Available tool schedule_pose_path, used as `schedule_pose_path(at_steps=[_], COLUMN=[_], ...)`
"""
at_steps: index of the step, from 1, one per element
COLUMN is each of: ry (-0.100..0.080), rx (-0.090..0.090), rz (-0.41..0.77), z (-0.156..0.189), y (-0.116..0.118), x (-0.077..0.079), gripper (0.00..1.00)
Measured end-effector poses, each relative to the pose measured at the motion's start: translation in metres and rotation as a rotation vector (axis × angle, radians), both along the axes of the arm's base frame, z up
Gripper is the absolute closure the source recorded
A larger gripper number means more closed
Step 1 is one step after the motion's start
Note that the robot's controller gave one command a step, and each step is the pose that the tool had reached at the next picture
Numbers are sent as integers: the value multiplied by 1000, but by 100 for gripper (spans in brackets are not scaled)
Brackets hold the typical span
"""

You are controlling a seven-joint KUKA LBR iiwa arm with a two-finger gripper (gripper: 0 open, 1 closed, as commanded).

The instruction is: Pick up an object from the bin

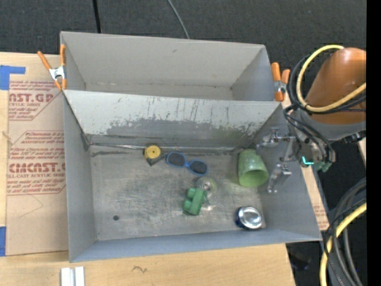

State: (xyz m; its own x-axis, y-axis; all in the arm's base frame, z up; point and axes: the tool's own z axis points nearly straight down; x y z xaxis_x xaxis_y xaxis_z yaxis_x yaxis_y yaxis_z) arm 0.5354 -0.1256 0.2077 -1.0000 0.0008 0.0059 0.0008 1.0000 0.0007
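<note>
- tool (275, 158) spread wide, nothing in it, against right wall of bin (178, 70)
- green cup (252, 169) on its side, just left of tool
- silver can (250, 217) near, front-left
- green toy (194, 200), blue sunglasses (186, 162) further left
- yellow disc (152, 153) furthest left

This looks like a robotics lab or test cell. A grey sheet-metal bin (77, 177) with sloped walls sits on a pale wooden bench (178, 267). A robot arm (342, 76) with an orange cover and loops of yellow cable (309, 64) leans in over the bin's right rim. The bin holds an unrelated mix: a green cup (252, 168), blue sunglasses (186, 162) and a silver can (249, 217). Beyond lies dark carpet (238, 11), crossed by a thin black cable (172, 11).
</note>
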Motion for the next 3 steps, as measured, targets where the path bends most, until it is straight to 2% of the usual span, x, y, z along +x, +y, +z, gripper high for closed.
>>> schedule_pose_path(at_steps=[1,2,3], ry=[-3,-14,-19], rx=[1,14,15], rz=[-29,273,275], z=[-98,-136,-134], y=[10,-12,-10], x=[38,40,42], gripper=[0,0,100])
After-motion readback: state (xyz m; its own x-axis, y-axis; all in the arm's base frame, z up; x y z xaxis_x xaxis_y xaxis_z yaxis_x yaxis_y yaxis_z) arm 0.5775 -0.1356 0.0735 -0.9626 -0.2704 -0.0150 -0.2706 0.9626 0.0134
